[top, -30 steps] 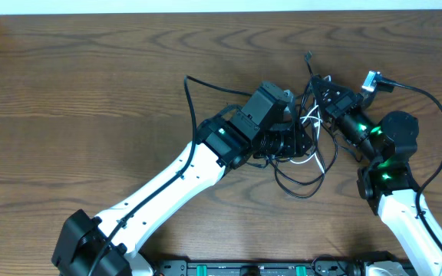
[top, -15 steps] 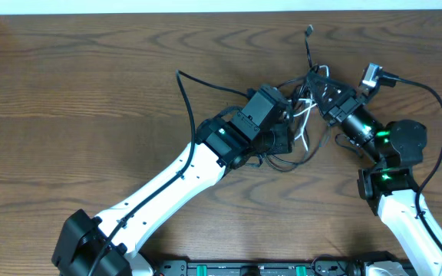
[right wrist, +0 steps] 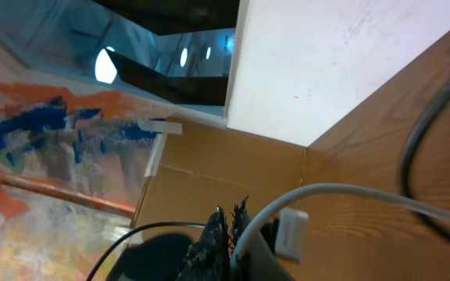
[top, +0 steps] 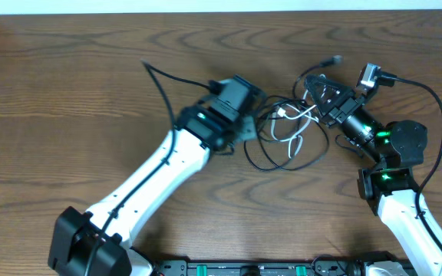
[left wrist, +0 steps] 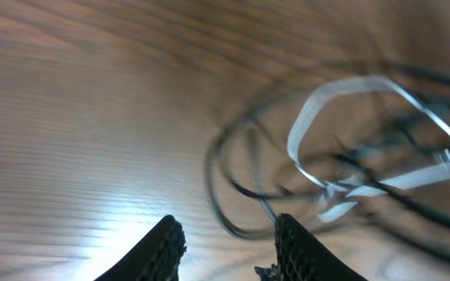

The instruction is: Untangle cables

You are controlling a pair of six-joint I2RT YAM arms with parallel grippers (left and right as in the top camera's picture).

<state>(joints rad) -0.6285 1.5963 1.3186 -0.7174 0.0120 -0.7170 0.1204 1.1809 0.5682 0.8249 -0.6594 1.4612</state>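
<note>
Even bright overhead light, left wrist view motion-blurred, white glare on table [left wrist: 119, 226], cables [left wrist: 373, 80] smeared

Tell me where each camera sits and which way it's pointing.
Overhead: above the table, looking straight down at the cables; left arm, right arm show.
Left wrist: on the left arm, facing down at blurred cables; its open fingers show.
Right wrist: on the right arm, tilted up across the table toward a white wall; its fingertips show.
Overhead and left wrist share the white cable.

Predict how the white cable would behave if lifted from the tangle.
Likely floppy: the white cable lies in loose curls. Probably light, since it is thin. It would likely drag the black cables crossing it along.
</note>
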